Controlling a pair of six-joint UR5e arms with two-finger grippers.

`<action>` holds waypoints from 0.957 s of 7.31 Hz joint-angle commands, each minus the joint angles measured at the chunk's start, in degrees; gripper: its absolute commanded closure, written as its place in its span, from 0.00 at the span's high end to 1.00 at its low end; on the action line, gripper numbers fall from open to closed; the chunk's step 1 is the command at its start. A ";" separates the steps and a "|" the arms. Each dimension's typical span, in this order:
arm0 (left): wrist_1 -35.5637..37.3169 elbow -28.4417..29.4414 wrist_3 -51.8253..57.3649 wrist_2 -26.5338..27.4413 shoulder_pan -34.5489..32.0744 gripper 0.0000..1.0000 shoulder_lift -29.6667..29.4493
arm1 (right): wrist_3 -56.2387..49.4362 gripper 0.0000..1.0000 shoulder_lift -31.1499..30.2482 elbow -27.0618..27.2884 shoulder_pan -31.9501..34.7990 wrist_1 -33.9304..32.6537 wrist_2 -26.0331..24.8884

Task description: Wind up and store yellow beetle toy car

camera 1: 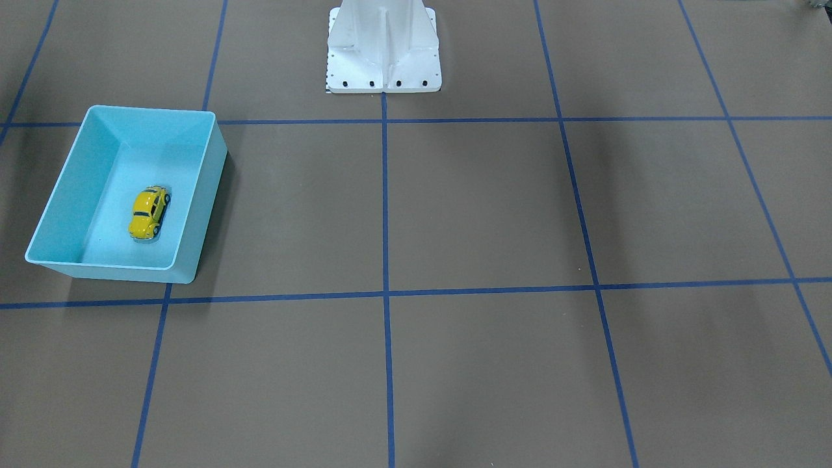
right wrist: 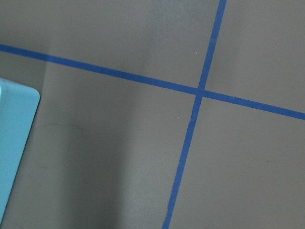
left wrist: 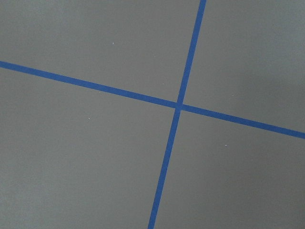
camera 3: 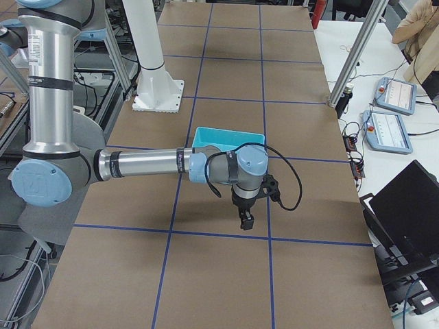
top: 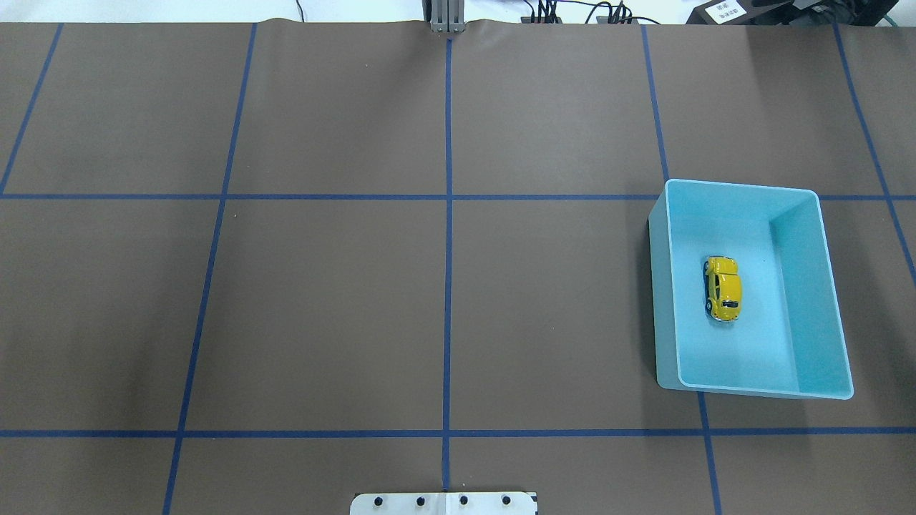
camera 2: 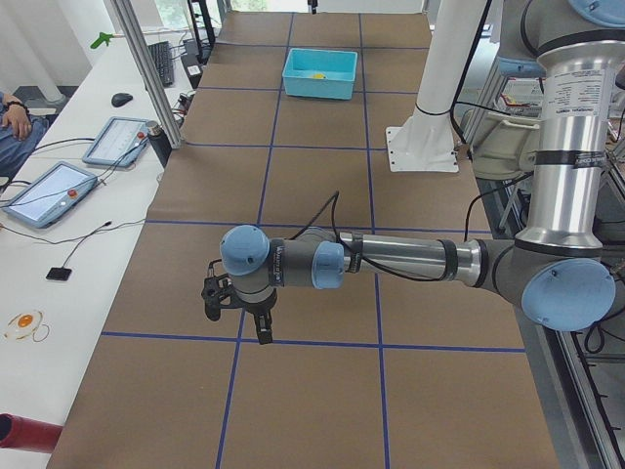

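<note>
The yellow beetle toy car [camera 1: 149, 212] stands on its wheels on the floor of the light blue bin [camera 1: 203, 195], on the robot's right side of the table. Both also show in the overhead view: the car [top: 724, 287] and the bin [top: 812, 286]. The left gripper [camera 2: 237, 324] hangs over bare table far from the bin [camera 2: 319, 86]. The right gripper [camera 3: 245, 218] hangs over the table just beside the bin [camera 3: 219, 138]. Both grippers show only in the side views, so I cannot tell whether they are open or shut. Nothing shows in either one.
The white robot base [camera 1: 383, 52] stands at the table's middle edge. Blue tape lines cross the brown table cover. A corner of the bin [right wrist: 14, 143] shows in the right wrist view. Tablets [camera 2: 49, 191] and a laptop [camera 3: 408, 212] lie on side tables.
</note>
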 commanded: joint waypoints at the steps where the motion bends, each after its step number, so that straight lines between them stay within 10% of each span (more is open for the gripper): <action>1: 0.02 -0.06 -0.07 0.10 0.00 1.00 -0.14 | -1.07 0.99 0.19 -0.55 0.07 0.11 -1.51; 7: 0.02 0.03 -0.07 0.18 0.00 1.00 -0.05 | 14.89 0.99 3.43 -1.33 -0.02 0.03 -0.64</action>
